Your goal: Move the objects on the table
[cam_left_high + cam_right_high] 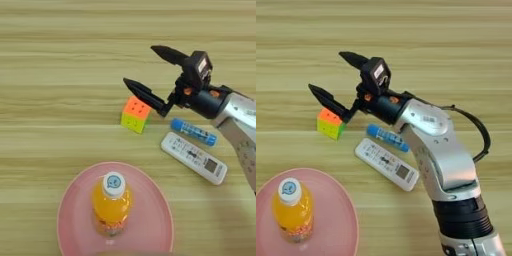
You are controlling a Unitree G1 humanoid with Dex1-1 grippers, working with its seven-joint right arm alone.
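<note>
The orange juice bottle point(112, 202) with its white cap stands upright on the pink plate point(75, 212) at the bottom. An orange-yellow puzzle cube point(135, 114) lies on the table point(60, 75) above the plate. To its right lie the blue tube point(194, 132) and, just below it, the white remote control point(194, 157). My right gripper point(139, 66) hovers open over the table, its lower finger point(146, 95) reaching just above the cube's top right corner. Nothing is between the fingers.
My silver forearm point(441, 150) comes in from the lower right and passes just to the right of the tube and the remote. Bare wood stretches across the top and the left.
</note>
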